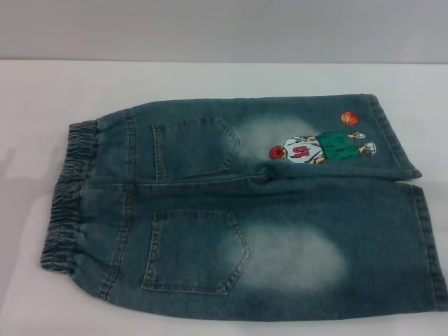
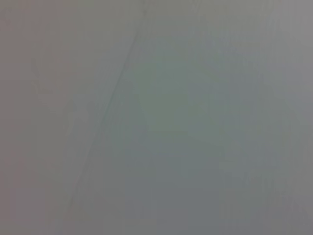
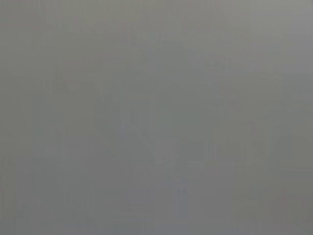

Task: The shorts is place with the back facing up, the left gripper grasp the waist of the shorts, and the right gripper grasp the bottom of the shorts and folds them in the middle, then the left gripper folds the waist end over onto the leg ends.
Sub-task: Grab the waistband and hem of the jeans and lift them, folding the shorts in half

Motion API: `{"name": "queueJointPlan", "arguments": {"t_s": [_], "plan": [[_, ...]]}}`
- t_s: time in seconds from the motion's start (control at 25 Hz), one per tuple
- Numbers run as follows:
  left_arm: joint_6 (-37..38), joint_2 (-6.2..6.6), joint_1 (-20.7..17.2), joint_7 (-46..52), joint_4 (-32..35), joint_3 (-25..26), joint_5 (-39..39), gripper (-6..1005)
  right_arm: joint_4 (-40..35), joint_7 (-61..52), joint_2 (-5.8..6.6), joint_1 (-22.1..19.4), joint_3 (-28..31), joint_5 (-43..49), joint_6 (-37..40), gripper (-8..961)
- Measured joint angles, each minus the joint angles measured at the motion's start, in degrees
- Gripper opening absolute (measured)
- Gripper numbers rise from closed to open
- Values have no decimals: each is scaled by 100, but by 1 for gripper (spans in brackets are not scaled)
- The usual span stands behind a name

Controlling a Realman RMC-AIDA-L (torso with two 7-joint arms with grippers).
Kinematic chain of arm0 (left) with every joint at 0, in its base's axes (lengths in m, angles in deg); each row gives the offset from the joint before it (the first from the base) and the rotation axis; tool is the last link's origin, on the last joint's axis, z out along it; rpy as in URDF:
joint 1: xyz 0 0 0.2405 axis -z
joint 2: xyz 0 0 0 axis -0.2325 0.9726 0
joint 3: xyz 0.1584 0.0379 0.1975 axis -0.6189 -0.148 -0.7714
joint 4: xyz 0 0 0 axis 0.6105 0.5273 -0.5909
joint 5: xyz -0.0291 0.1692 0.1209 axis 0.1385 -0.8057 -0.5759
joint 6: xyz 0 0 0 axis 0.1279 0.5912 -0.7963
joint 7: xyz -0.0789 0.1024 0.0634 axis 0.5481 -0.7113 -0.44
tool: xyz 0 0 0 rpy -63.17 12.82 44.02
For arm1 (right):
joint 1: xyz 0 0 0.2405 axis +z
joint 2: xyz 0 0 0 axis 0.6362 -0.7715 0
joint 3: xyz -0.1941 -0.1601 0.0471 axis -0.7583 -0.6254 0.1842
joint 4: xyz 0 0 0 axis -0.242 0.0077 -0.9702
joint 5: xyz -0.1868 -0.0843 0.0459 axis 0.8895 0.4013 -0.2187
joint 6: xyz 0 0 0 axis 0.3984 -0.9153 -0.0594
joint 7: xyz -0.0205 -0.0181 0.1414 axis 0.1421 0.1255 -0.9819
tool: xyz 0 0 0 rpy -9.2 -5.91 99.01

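White table (image 1: pixel 210 80) bears the shorts (image 1: pixel 238 217) flat; back pockets up.

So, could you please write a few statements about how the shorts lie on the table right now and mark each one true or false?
1. The shorts lie spread flat with both back pockets showing. True.
2. The elastic waist is on the robot's right. False: it is on the left, and the leg ends are on the right.
3. A gripper is holding the waist. False: no gripper is in any view.
4. The embroidered player is on the leg farther from the robot. True.
5. The shorts are folded in half. False: they are unfolded.
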Motion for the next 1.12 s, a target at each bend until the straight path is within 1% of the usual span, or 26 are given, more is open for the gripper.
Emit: {"name": "queueJointPlan", "arguments": {"t_s": [0.48,0.72,0.84,0.96,1.04,1.08,1.12], "plan": [[-109,5,15,46,4,-25,-28,844,17,-36,0,-27,64,0,-24,682],[-128,42,22,436,146,-120,-202,844,32,-39,0,-38,65,0,-28,682],[-136,61,25,873,451,-133,-654,844,37,-41,0,-38,64,0,-29,681],[-231,100,24,1624,956,-135,-1326,844,48,-47,1,-37,64,1,-29,681],[-285,115,22,2198,1396,-135,-1831,844,51,-52,0,-37,61,1,-30,681],[-293,118,17,2701,1766,-135,-2209,844,54,-52,1,-38,57,1,-29,681],[-293,118,17,2701,1766,-135,-2209,844,58,-53,1,-42,53,1,-29,681]]}}
